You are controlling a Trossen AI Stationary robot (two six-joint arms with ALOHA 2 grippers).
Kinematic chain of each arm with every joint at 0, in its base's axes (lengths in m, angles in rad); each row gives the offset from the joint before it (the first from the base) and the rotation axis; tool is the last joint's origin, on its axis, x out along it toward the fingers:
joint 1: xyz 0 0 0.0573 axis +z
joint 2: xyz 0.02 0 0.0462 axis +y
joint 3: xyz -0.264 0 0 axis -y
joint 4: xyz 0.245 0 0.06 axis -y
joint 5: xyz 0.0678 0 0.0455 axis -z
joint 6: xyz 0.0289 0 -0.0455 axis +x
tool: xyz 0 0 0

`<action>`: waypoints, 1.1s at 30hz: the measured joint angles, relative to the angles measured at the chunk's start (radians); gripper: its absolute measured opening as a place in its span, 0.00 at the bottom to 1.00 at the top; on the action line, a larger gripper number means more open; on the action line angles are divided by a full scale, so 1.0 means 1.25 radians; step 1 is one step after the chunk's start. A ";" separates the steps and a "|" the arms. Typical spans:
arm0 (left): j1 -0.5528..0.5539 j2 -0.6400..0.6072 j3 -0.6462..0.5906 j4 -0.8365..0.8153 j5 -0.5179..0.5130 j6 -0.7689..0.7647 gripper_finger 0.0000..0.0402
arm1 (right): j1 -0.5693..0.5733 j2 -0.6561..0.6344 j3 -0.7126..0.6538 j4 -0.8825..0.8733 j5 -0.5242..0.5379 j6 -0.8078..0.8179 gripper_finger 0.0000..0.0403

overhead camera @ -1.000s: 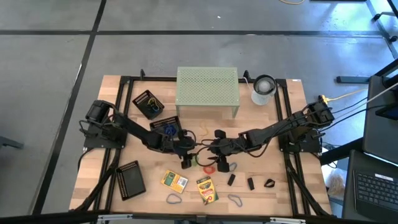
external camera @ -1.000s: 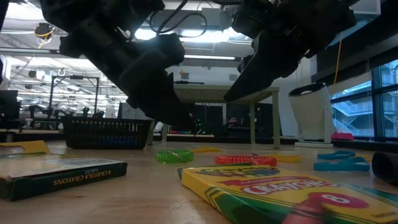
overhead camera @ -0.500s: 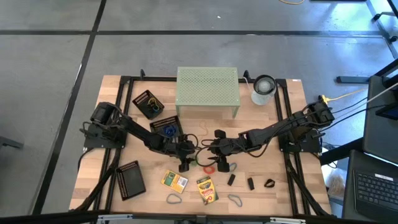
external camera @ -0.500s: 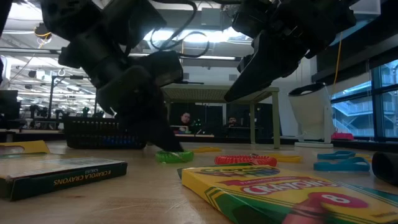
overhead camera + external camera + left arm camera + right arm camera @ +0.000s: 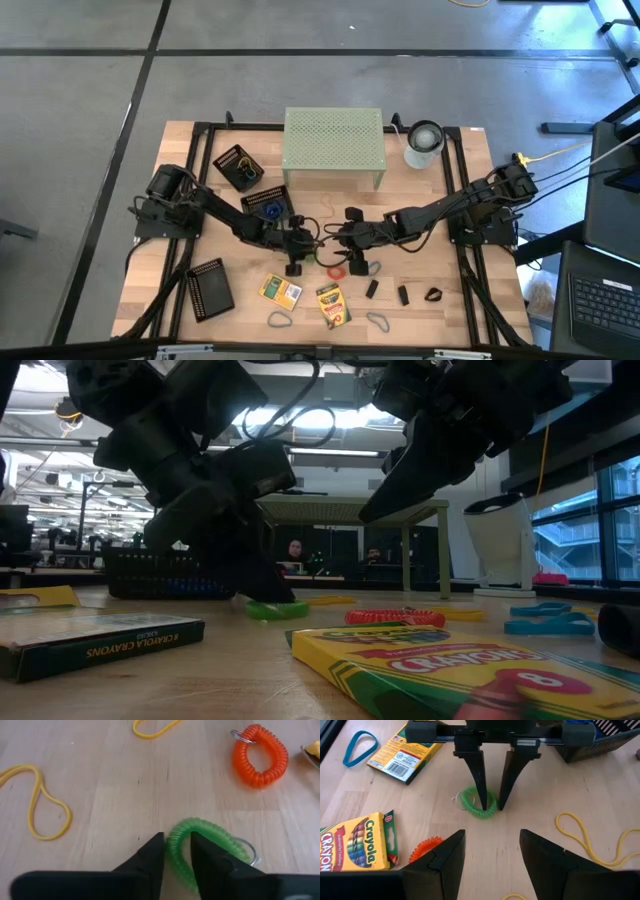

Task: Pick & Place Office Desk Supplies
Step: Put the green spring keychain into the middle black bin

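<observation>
A green coil loop [image 5: 200, 845] lies flat on the table at its middle [image 5: 323, 257], and it also shows in the low view [image 5: 278, 610]. My left gripper [image 5: 176, 857] is down at the table and shut on it. An orange coil loop [image 5: 260, 755] lies flat just right of it [image 5: 337, 271]. My right gripper [image 5: 490, 855] is open and empty, hovering over the table beside the two coils [image 5: 352, 250]. Two yellow-green crayon boxes [image 5: 281, 290] [image 5: 333, 305] lie flat nearer the front edge. My left gripper pinches one side of the green coil's ring [image 5: 178, 851] between its two fingers. One finger [image 5: 481, 795] stands inside the ring and the other outside it. The fingers come from above, pointing down, across the strand. The coil lies flat on the table.
Three black mesh trays [image 5: 238, 166] [image 5: 268, 205] [image 5: 210, 289] stand on the left. The pale green riser [image 5: 334, 145] and a white-grey cylinder [image 5: 424, 143] stand at the back. Yellow bands [image 5: 40, 800], blue loops [image 5: 279, 320] and black clips [image 5: 404, 295] lie scattered.
My left gripper has gone down to the table onto the green coil loop, ending with its fingers at the coil. The coil has stayed where it lay.
</observation>
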 joint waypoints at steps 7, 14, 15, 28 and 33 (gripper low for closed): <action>0.001 0.000 -0.003 0.029 0.011 -0.003 0.03 | 0.000 0.000 0.000 0.000 0.000 0.000 0.48; 0.001 -0.064 -0.005 0.029 0.026 0.000 0.04 | 0.000 0.000 0.000 0.000 0.000 0.000 0.48; 0.001 -0.078 -0.005 0.024 0.026 0.005 0.04 | 0.000 0.000 0.000 0.000 0.000 0.000 0.48; -0.010 -0.306 -0.003 -0.074 -0.108 0.075 0.03 | 0.000 0.000 0.000 -0.001 0.000 0.000 0.48; -0.028 -0.377 -0.003 -0.058 -0.174 0.130 0.03 | 0.000 0.000 0.000 -0.001 0.000 -0.002 0.48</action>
